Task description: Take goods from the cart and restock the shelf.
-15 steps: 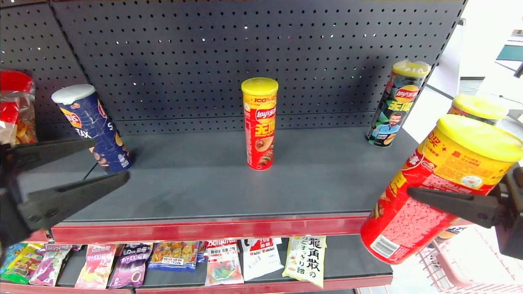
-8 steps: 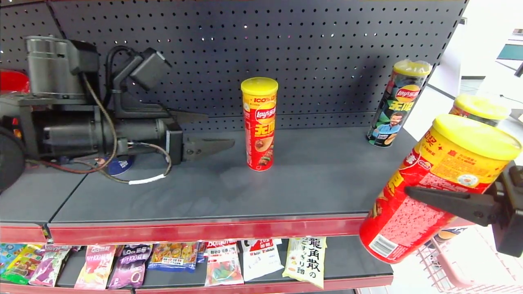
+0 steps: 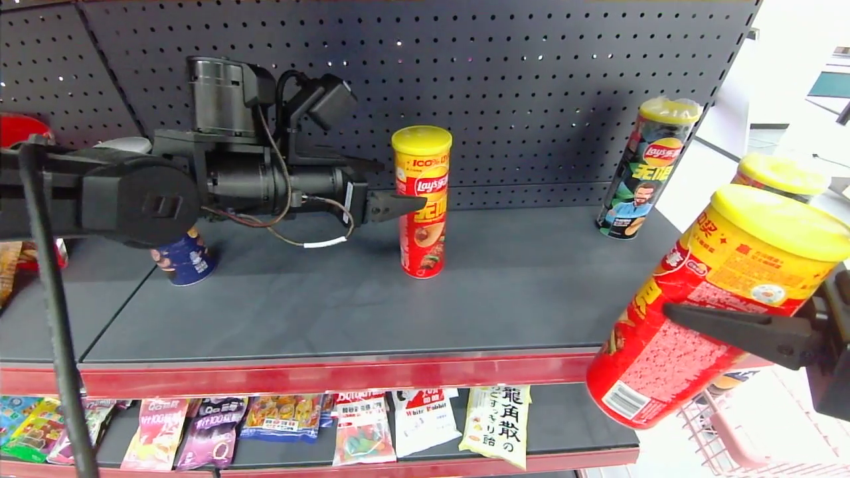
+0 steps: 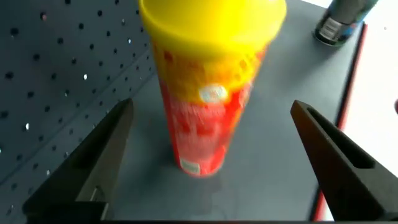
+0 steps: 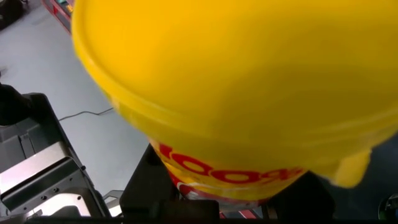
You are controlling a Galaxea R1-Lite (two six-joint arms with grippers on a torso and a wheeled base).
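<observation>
**Red chip can (image 3: 717, 299) gripped off the shelf's (image 3: 332, 312) right end**

The red chip can leans, yellow lid up, clamped in the right gripper (image 3: 690, 312) above the pink cart (image 3: 764, 438). The left arm stretches level across the shelf, and the left gripper (image 4: 211, 106) has its jaws spread wide either side of the standing middle can (image 4: 208, 118), clear of it.

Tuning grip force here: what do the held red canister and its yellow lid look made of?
Red canister: probably a paperboard tube with a glossy printed wrap, judging by the graphics and barcode. Yellow lid: apparently moulded plastic, smooth and semi-matte, with a raised rim.
</observation>
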